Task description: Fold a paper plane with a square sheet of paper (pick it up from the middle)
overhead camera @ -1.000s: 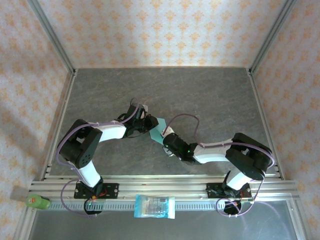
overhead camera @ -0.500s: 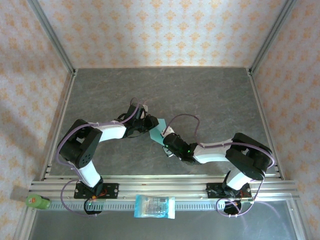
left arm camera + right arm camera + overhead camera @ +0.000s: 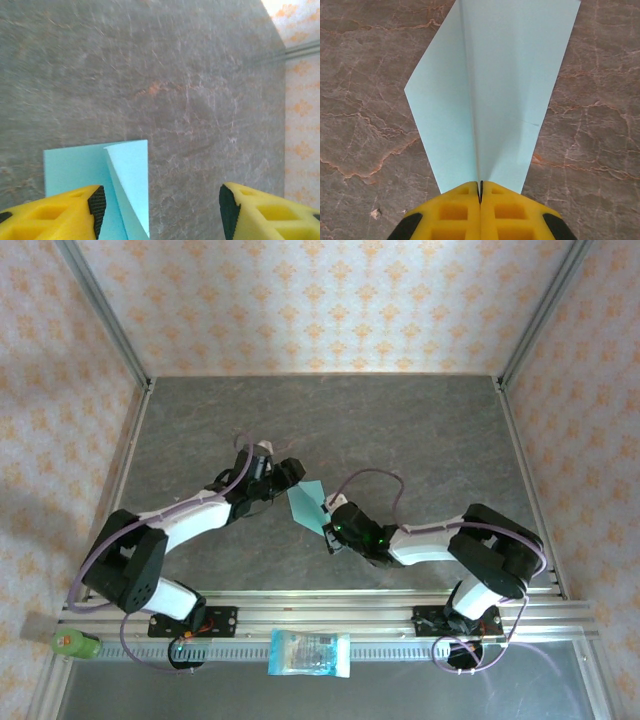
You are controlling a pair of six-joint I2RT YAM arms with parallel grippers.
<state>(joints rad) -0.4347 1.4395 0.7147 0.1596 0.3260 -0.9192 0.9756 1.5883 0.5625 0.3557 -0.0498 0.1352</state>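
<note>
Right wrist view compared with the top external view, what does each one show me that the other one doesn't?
Right wrist view: the centre crease in the teal paper, running up from the shut right claw, which pinches the paper's narrow end. Top external view: the open left claw beside the paper, and a blue-and-white packet at the near edge. Shared: the paper lying on the grey table, with the right claw at its end.
</note>
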